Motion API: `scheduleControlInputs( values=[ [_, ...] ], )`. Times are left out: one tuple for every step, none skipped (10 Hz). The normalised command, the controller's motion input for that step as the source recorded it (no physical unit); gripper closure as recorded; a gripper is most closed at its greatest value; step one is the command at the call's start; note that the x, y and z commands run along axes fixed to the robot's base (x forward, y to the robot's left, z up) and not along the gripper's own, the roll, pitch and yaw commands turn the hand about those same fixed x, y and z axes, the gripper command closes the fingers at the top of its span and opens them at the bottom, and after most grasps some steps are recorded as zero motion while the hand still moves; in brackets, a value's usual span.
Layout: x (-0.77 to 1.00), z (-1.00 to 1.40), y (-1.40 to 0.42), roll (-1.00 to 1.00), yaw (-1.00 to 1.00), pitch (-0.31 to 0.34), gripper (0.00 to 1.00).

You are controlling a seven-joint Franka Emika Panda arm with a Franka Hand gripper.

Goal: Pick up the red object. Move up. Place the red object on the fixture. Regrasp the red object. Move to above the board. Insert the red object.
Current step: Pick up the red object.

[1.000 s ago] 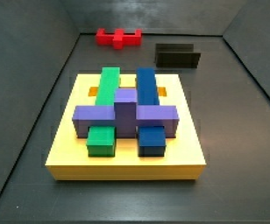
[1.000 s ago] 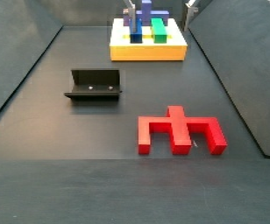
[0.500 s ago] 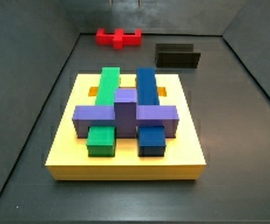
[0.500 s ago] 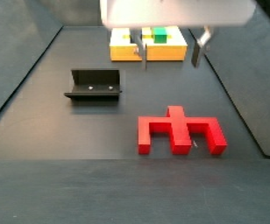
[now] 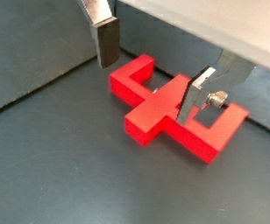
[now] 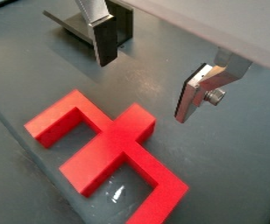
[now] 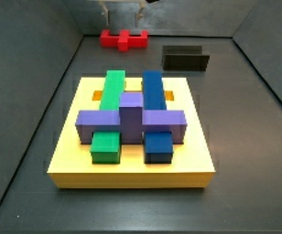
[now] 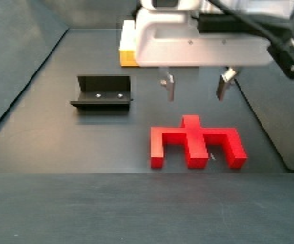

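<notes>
The red object [image 8: 196, 143] lies flat on the dark floor, a wide bar with two legs and a central stem; it also shows in a side view [image 7: 124, 39] and in both wrist views [image 5: 166, 109] [image 6: 108, 153]. My gripper [image 8: 196, 93] hangs open just above it, holding nothing. In the wrist views the gripper [image 5: 147, 93] [image 6: 145, 90] straddles the stem's end with its fingers [image 5: 106, 39] clear of the piece. The dark fixture [image 8: 102, 92] [image 7: 185, 58] stands off to one side. The yellow board [image 7: 131, 175] carries green, blue and purple blocks.
Dark side walls enclose the floor. The gripper body hides most of the board [image 8: 128, 57] in a side view. The fixture [image 6: 75, 22] shows behind one finger in a wrist view.
The gripper has come down over the red object. The red object, the fixture and the board have not moved.
</notes>
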Motion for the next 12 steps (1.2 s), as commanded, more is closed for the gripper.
scheduleControlInputs(
  values=[
    [0.00, -0.11, -0.01, 0.03, -0.27, 0.000, 0.00],
    [0.04, -0.23, 0.00, 0.05, -0.50, -0.020, 0.00],
    [0.00, -0.38, 0.09, 0.07, -0.51, -0.020, 0.00],
    [-0.13, -0.40, 0.13, 0.03, -0.21, -0.073, 0.00],
    [-0.03, -0.40, 0.03, 0.02, 0.02, -0.091, 0.00],
    [0.00, -0.46, 0.14, 0.00, 0.17, -0.084, 0.00],
    [0.00, -0.42, 0.11, 0.00, 0.20, -0.100, 0.00],
    [0.00, -0.41, 0.12, 0.00, 0.18, -0.099, 0.00],
    [-0.01, -0.37, 0.00, 0.00, 0.04, -0.107, 0.00],
    [-0.04, -0.27, 0.00, 0.00, 0.02, -0.104, 0.00],
    [-0.03, -0.22, 0.00, 0.00, 0.03, -0.104, 0.00],
    [-0.06, -0.32, 0.00, 0.00, 0.08, -0.114, 0.00]
  ],
)
